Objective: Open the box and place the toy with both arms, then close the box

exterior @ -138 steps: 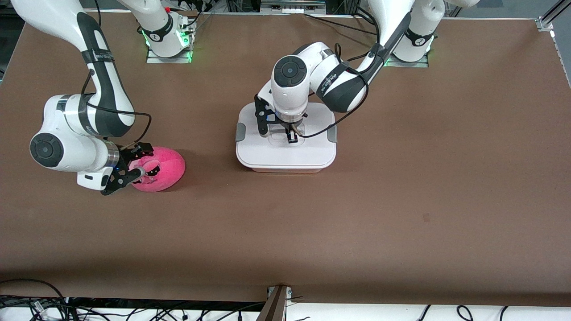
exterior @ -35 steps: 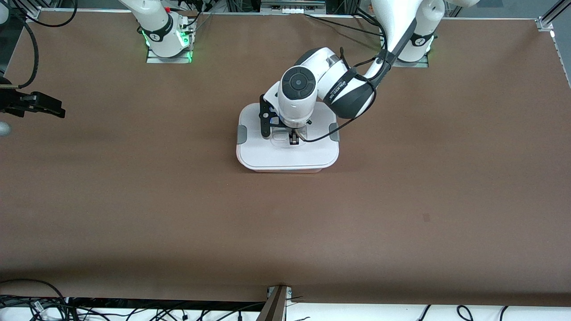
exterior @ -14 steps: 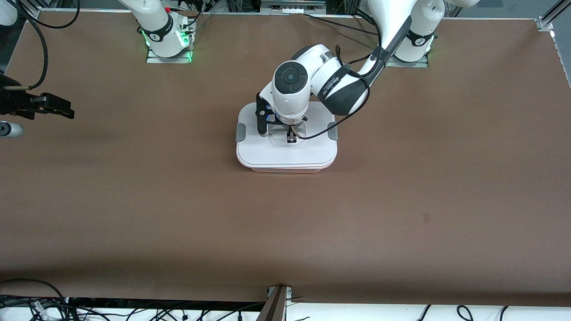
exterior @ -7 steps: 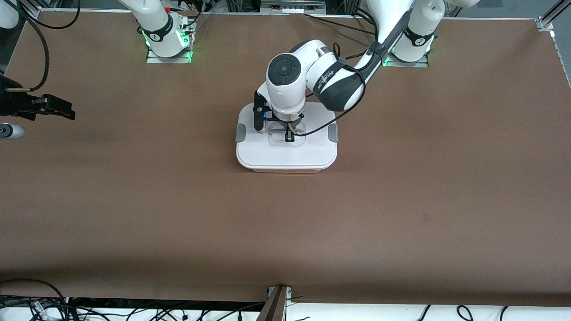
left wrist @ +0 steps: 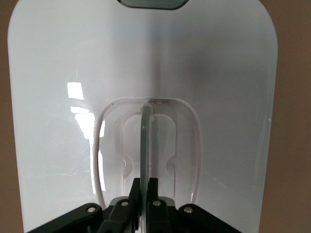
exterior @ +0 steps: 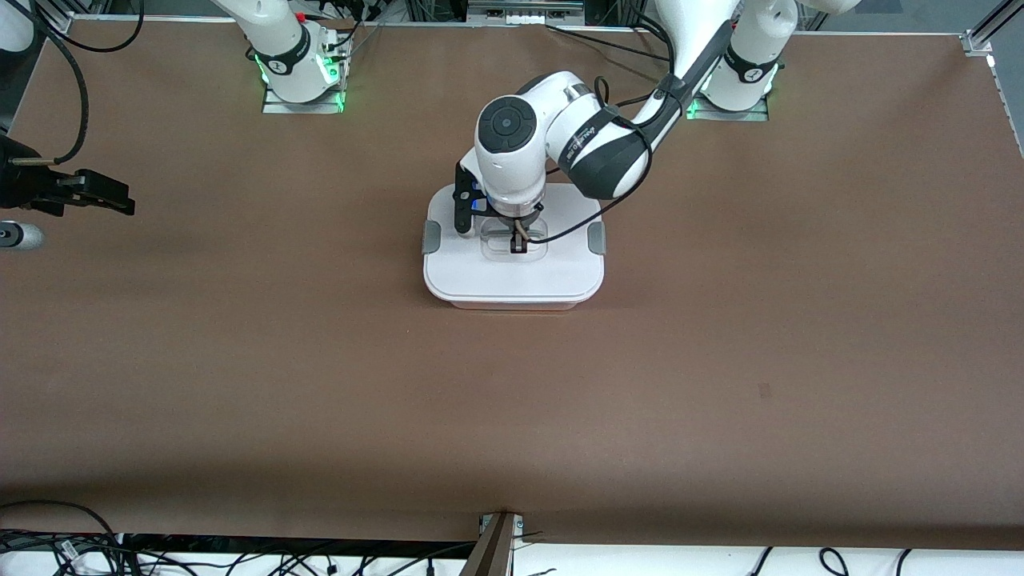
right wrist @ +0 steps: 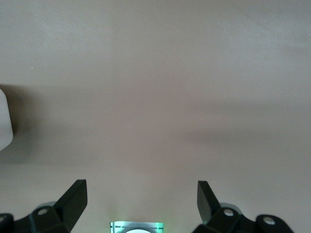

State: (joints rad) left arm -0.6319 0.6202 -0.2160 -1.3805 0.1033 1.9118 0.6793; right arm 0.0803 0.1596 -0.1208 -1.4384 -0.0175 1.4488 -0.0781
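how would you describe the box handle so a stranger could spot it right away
Find the brown table, then the white-lidded box in its middle, under the left arm. The handle is the thin clear bar standing in the lid's oval recess, pinched by the left gripper; the grey clips sit out at the lid's ends instead.

1. The table (exterior: 720,384) has a plain brown top.
2. The box (exterior: 512,276), white lid on, stands on it directly under the left arm's end, nearer the robots' bases than the front camera.
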